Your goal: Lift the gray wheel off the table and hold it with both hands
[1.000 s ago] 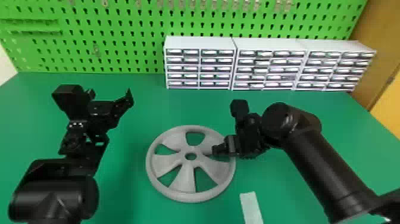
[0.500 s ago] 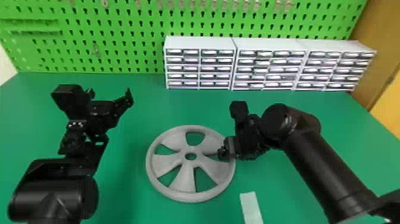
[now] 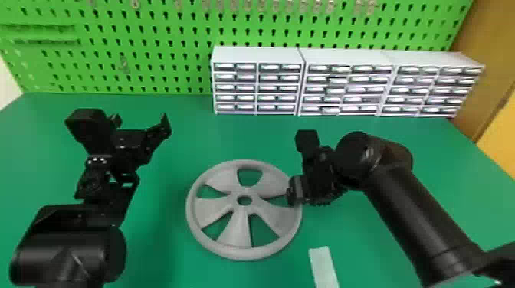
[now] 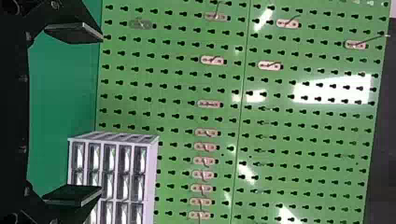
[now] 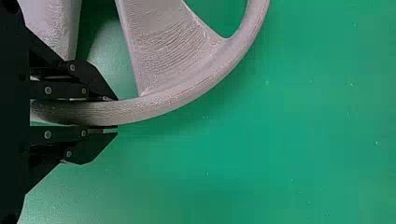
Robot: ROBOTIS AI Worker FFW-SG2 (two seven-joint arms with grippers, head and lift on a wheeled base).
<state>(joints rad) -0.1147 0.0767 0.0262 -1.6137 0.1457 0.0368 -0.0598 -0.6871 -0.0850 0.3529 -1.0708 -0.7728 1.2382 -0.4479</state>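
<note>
The gray wheel point(image 3: 238, 233) lies flat on the green table in the head view, with my right gripper point(image 3: 293, 193) at the right side of its rim. In the right wrist view my right gripper point(image 5: 114, 113) is shut on the rim of the gray wheel point(image 5: 187, 91), one finger on each side of it. My left gripper point(image 3: 141, 122) stands over the table left of and behind the wheel, away from it. In the left wrist view the left gripper point(image 4: 100, 114) is open, its fingers wide apart with nothing held.
White drawer cabinets point(image 3: 257, 86) stand along the back of the green table point(image 3: 184, 134), before a green pegboard point(image 3: 153, 49). A pale strip point(image 3: 323, 264) lies on the table near the front, right of the wheel.
At the wheel's right rim, the right gripper's fingers have closed around the rim. The left arm and the wheel have hardly moved.
</note>
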